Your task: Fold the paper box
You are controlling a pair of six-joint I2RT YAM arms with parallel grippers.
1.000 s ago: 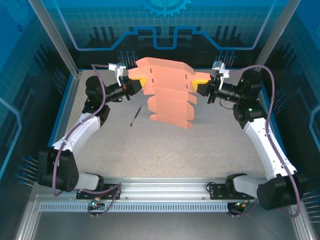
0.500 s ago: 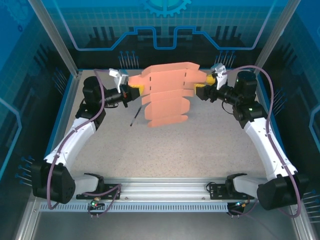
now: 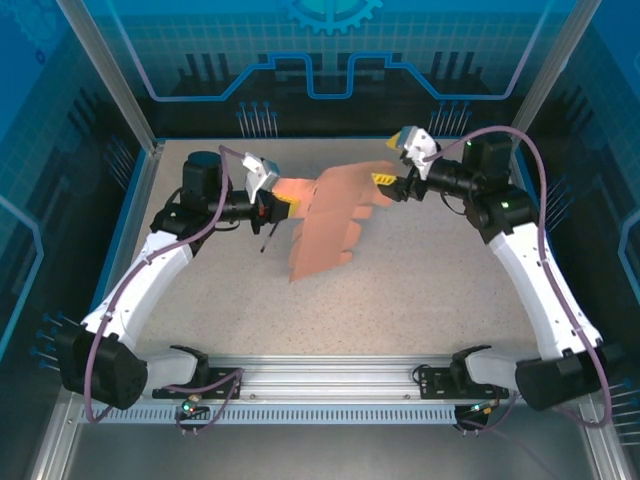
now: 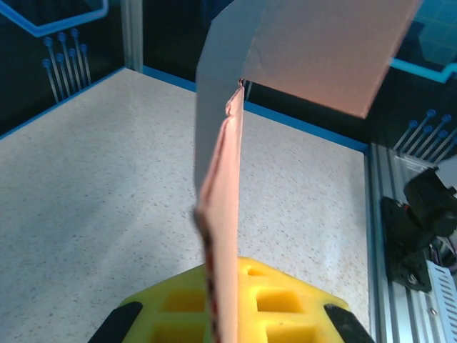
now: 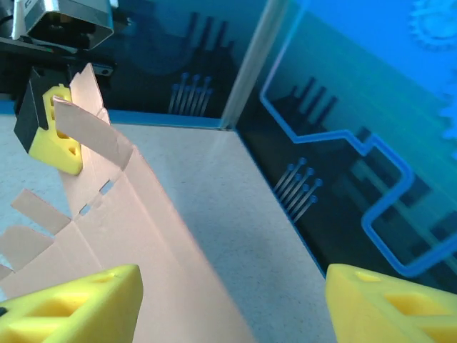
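Seen from overhead, the paper box [image 3: 325,215], a flat pink cut-out with tabbed flaps, hangs tilted over the table [image 3: 430,290] at centre frame. The left gripper [image 3: 284,207] is clenched on its left edge. The right gripper [image 3: 388,181] sits just beside its upper right corner. A thin dark stick [image 3: 267,234] lies below the left gripper. In the left wrist view the card runs edge-on, pinched between yellow fingers [image 4: 285,304] at the bottom, and a panel across the top is cut off by the frame. In the right wrist view the yellow fingers [image 5: 71,307] stand wide apart at the lower corners, gripping nothing, with the card passing the left one. The card looks light, thin and floppy, likely to crease or slip, so an edge hold close to a fold line seems best. Whether its low edge touches the table is hard to tell.
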